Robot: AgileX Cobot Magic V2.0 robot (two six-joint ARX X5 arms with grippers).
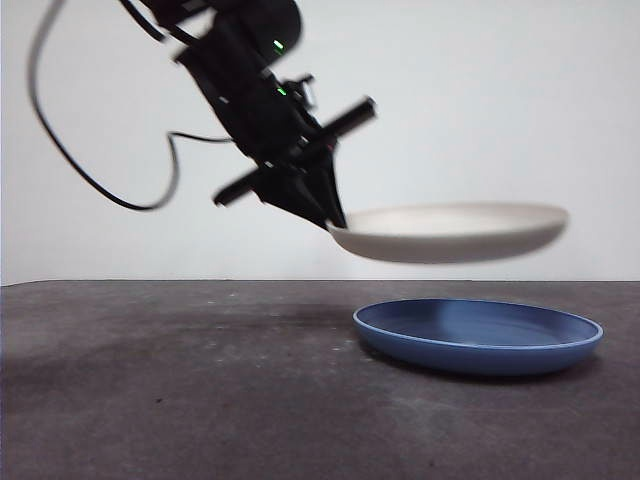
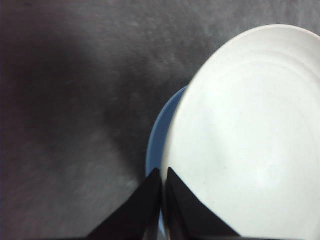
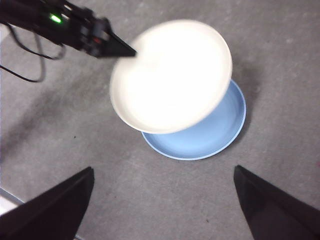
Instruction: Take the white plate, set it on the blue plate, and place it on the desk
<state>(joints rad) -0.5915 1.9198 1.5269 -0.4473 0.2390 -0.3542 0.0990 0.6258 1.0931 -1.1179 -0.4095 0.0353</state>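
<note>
here left pincer [image 1: 335, 222] tilted down, pinching white plate [image 1: 455, 232] rim above blue plate [image 1: 478, 335]

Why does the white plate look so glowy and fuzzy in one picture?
Right wrist view: the white plate is overexposed, its surface washed out and its edge blurred. Front view: it looks dimmer and soft-edged above the blue plate. Left wrist view: a dark shadow covers part of the desk.

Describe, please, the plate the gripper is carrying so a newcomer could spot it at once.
Start from the dark desk, where the blue plate lies flat. Directly above it, clear of it, hangs the white plate, pinched at its rim by the left gripper. It is matte cream-white and airborne; its neighbour is glossy blue and resting on the desk.
</note>
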